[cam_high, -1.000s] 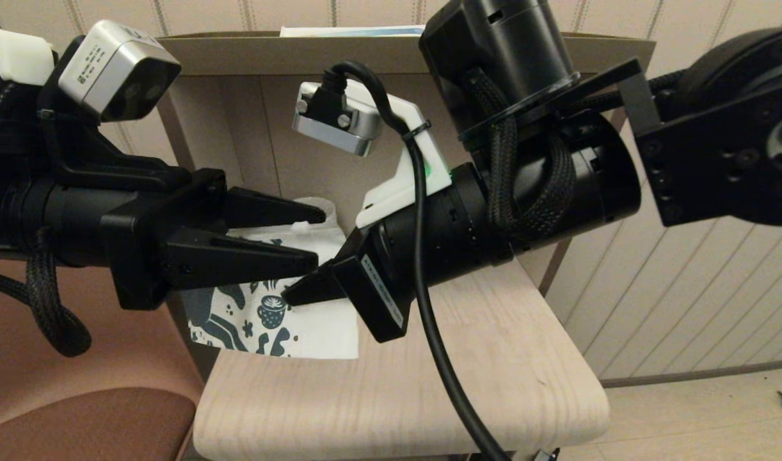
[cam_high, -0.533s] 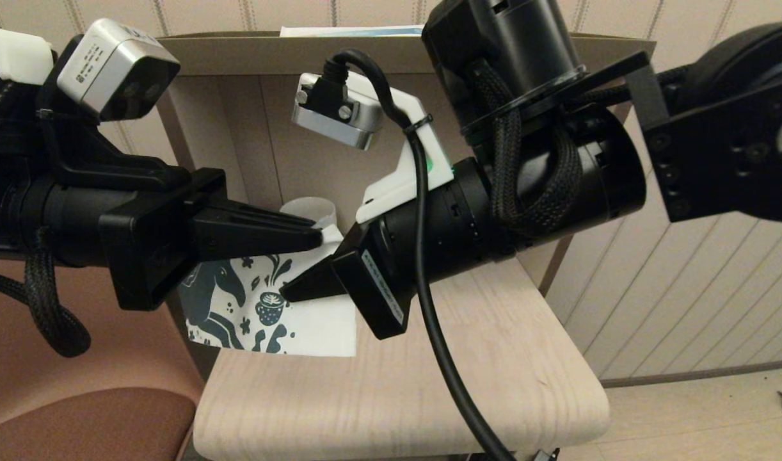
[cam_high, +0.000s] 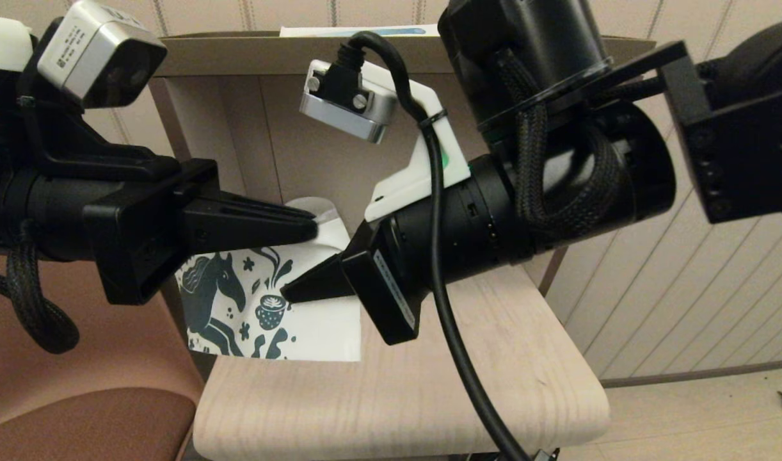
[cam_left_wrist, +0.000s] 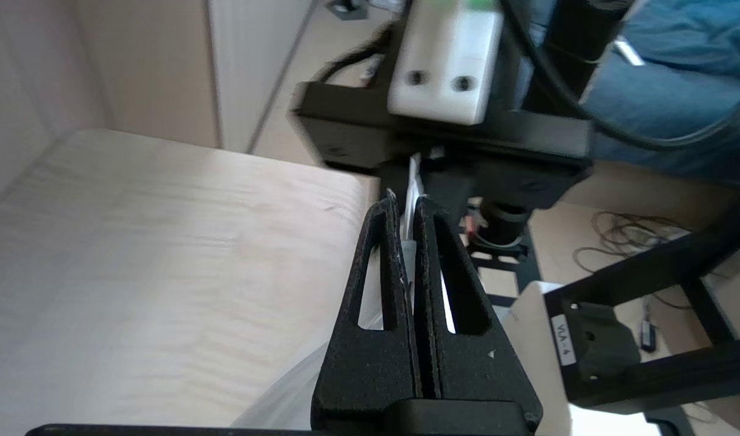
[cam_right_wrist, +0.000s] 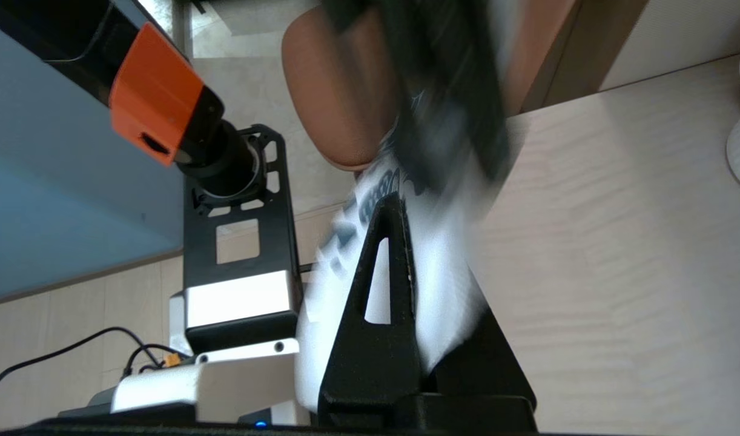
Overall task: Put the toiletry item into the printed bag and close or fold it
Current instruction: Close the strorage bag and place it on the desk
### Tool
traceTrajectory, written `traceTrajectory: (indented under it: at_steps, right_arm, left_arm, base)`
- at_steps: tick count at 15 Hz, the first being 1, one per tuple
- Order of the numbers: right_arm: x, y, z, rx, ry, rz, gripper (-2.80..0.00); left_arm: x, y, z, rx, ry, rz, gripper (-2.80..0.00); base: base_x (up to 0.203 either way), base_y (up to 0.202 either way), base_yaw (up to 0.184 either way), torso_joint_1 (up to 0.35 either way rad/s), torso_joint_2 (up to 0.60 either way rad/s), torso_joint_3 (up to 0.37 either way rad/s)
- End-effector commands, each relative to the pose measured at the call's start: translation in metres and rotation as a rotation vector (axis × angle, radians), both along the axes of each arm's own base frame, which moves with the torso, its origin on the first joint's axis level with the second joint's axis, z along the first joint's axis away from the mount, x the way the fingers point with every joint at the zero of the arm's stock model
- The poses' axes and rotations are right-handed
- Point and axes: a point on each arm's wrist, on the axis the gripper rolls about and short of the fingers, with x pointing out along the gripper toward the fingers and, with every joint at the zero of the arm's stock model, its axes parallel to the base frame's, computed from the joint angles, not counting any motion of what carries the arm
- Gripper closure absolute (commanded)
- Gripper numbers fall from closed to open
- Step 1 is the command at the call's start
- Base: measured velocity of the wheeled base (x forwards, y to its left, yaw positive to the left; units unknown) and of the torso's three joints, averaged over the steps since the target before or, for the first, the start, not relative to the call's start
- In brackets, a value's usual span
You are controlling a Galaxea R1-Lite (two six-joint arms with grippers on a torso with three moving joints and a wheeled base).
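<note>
The printed bag hangs over the near-left of the wooden table, its top hidden behind my arms — no tube visible. My left gripper is clamped on its upper edge; my right gripper pinches its right side. A cream mug peeks out behind.

Home-like nook: panelled wall, wooden table.
</note>
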Motion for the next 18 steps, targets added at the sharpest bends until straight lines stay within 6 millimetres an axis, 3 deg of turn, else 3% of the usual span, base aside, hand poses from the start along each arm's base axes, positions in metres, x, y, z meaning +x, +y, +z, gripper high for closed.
traceTrajectory:
  at_steps: [1,3,9,18]
  right_arm:
    - [-0.008,-0.011,0.004,0.001,-0.001,0.003,0.00]
    - [-0.010,-0.016,0.002,-0.007,0.005,-0.001,0.00]
    - [-0.016,-0.028,0.005,-0.004,0.001,-0.010,0.00]
    - [-0.031,-0.068,0.018,0.026,-0.027,-0.062,0.00]
  left_arm:
    - [0.000,0.014,0.009,-0.014,-0.032,0.049,0.00]
    - [-0.001,0.023,0.014,-0.022,-0.050,0.083,0.00]
    - [0.000,0.024,0.013,-0.020,-0.050,0.088,0.00]
    - [0.005,0.022,0.004,-0.019,-0.057,0.087,0.00]
  base:
    - [0.000,0.000,0.000,0.000,0.00,0.000]
    - [0.000,0.000,0.000,0.000,0.00,0.000]
    - [0.000,0.000,0.000,0.000,0.00,0.000]
    - [0.000,0.000,0.000,0.000,0.00,0.000]
